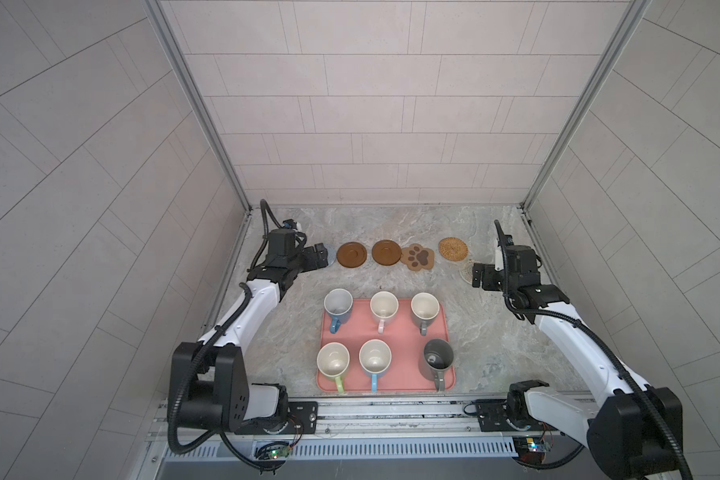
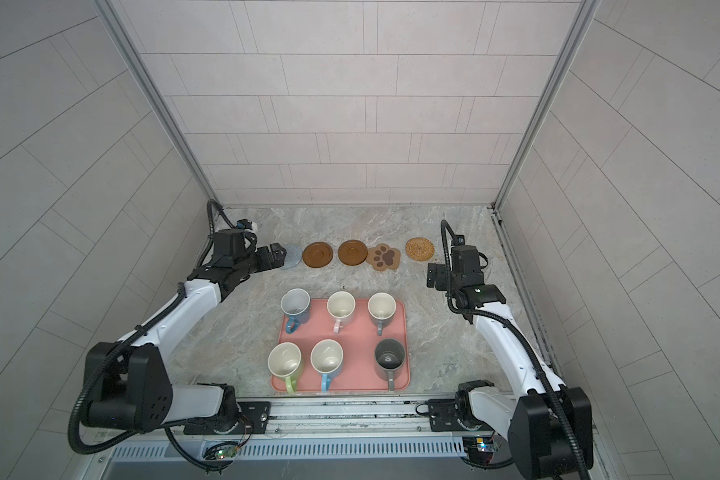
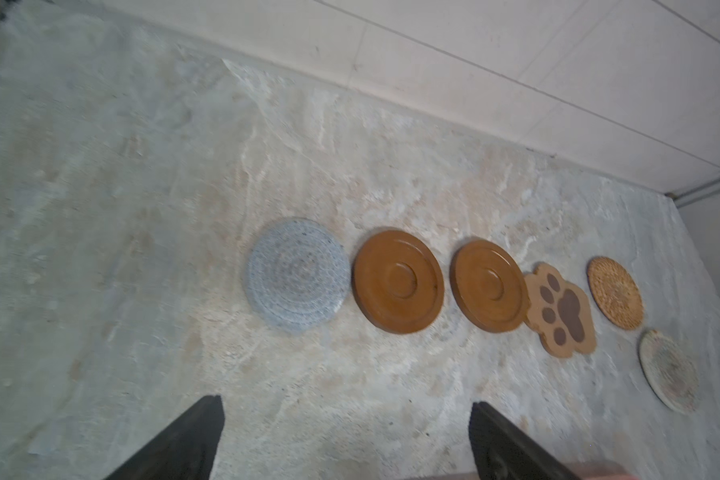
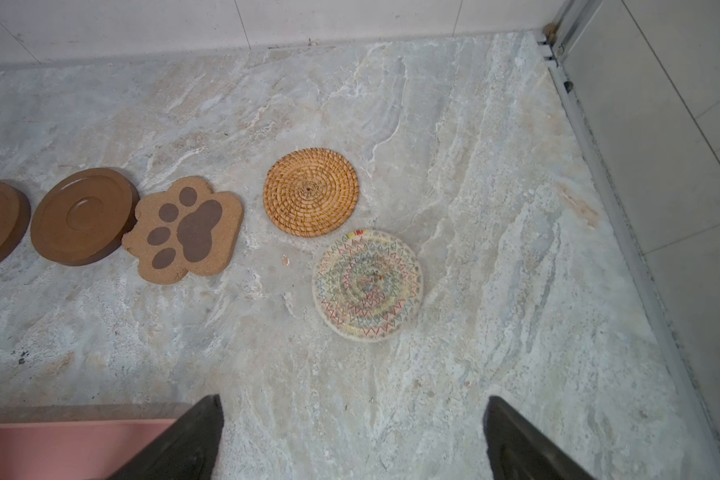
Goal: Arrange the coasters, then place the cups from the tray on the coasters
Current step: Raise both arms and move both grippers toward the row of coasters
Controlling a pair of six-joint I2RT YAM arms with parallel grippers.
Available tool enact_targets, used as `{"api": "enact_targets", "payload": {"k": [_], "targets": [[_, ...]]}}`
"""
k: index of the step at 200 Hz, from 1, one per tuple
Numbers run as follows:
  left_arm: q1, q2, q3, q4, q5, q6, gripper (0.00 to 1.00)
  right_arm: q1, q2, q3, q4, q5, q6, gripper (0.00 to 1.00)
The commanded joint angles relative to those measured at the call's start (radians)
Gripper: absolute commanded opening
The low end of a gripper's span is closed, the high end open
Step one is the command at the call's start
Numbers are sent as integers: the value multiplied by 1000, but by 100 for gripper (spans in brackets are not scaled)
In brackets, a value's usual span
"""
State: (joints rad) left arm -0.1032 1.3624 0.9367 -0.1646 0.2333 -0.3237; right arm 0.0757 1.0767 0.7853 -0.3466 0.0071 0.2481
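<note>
My left claw [image 1: 321, 257] hangs wide open and empty beside the grey-blue crochet coaster [image 3: 297, 274], at the left end of the row. To its right lie two wooden discs [image 3: 398, 281], then the paw-shaped coaster [image 3: 562, 309] touching the second disc, then the rattan coaster [image 3: 615, 292]. The pale woven coaster [image 4: 367, 285] sits out of line, nearer the tray [image 1: 400, 336], just ahead of my right claw [image 1: 477, 275], which is also spread wide and empty. I judge the right arm to be the nearer one. Six mugs [image 1: 375, 357] stand on the tray.
</note>
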Motion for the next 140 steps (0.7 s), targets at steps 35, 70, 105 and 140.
{"api": "enact_targets", "payload": {"k": [35, 70, 105, 140], "targets": [[-76, 152, 170, -210, 109, -73, 100, 2, -58, 26, -221, 174, 182, 99], [-129, 231, 252, -233, 108, -92, 100, 4, -47, 74, -302, 166, 246, 100], [-167, 283, 323, -269, 94, -94, 100, 19, -68, 88, -332, 117, 238, 99], [-205, 337, 353, -253, 66, -107, 100, 19, -77, 76, -271, -87, 164, 99]]}}
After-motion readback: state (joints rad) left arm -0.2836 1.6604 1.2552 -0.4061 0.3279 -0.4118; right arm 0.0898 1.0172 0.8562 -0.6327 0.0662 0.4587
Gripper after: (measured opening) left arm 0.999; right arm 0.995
